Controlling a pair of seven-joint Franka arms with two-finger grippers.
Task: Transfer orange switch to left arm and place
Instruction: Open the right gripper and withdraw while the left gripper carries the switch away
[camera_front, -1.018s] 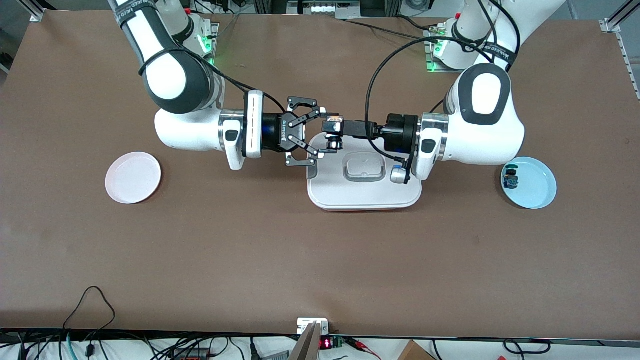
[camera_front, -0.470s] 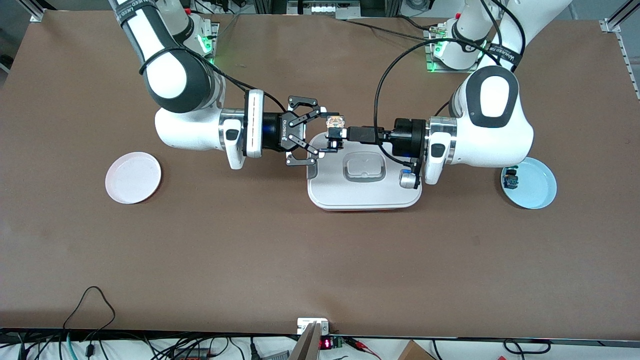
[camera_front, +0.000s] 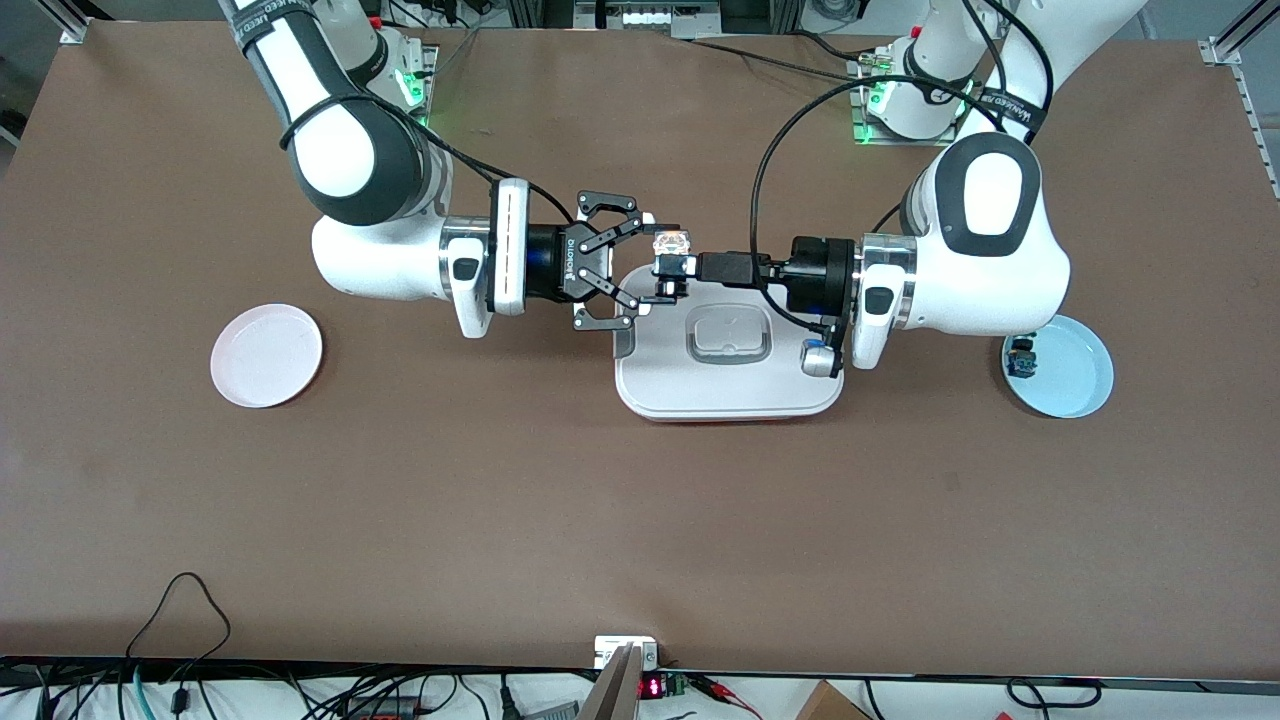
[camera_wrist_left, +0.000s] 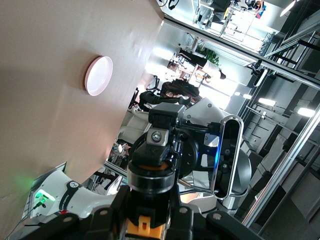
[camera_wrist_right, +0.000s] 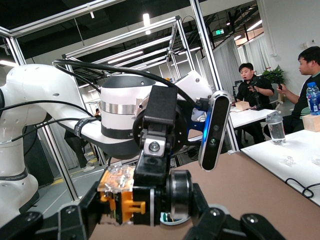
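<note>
Above the box, black amber-capped orange switch.

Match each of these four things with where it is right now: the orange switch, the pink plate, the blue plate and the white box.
Things:
1. orange switch
2. pink plate
3. blue plate
4. white box

Places:
a. on the table toward the right arm's end
b. in the middle of the table, lid on
c. held up in the air over the box's edge
d. on the table toward the left arm's end, with a small dark switch on it

Pairs: 1-c, 2-a, 3-d, 4-b
</note>
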